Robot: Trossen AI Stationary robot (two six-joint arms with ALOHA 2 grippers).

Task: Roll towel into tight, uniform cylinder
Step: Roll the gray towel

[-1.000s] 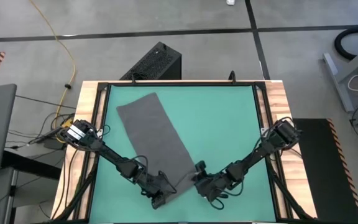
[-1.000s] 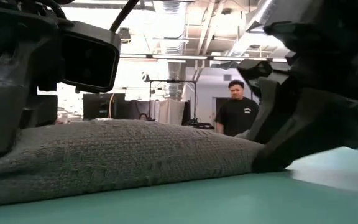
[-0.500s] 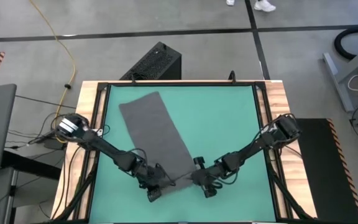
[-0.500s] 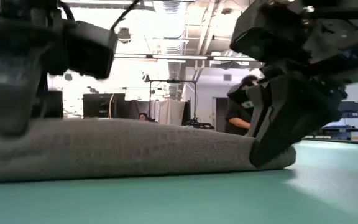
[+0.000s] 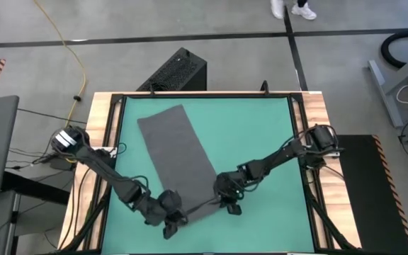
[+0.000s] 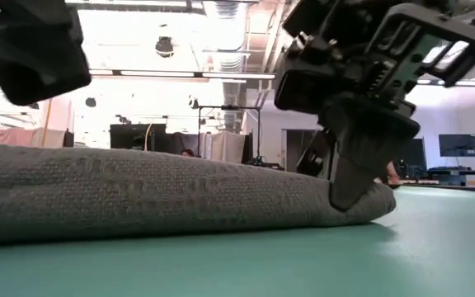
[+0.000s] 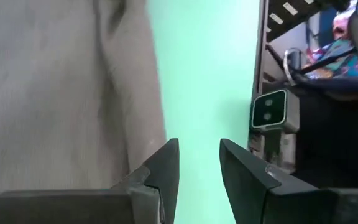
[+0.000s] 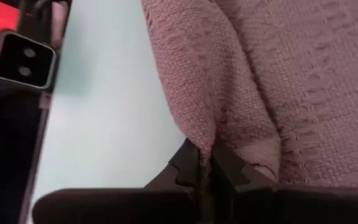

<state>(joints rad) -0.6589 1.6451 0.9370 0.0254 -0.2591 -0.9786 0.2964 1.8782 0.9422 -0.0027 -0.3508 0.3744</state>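
Towel [image 5: 179, 159] lies flat on the teal table [image 5: 253, 134], a long grey strip running diagonally from the far left part of the surface down to the near edge, where both arms meet it. Its long axis points away from the grippers, so a roll would have to travel up that strip from the near end. The right gripper [image 5: 227, 200] sits at the near right corner with its fingers [image 8: 194, 163] clamped together on a pinched fold of the cloth [image 8: 241, 74]; the low view shows that corner bunched up under it [image 6: 361, 202]. The left gripper [image 5: 168, 225] is just beside the near left corner, fingers [image 7: 163, 171] apart with only table between them, holding nothing. Judging from this, the right arm is the only one gripping; the left must take its corner before the end can turn over evenly.
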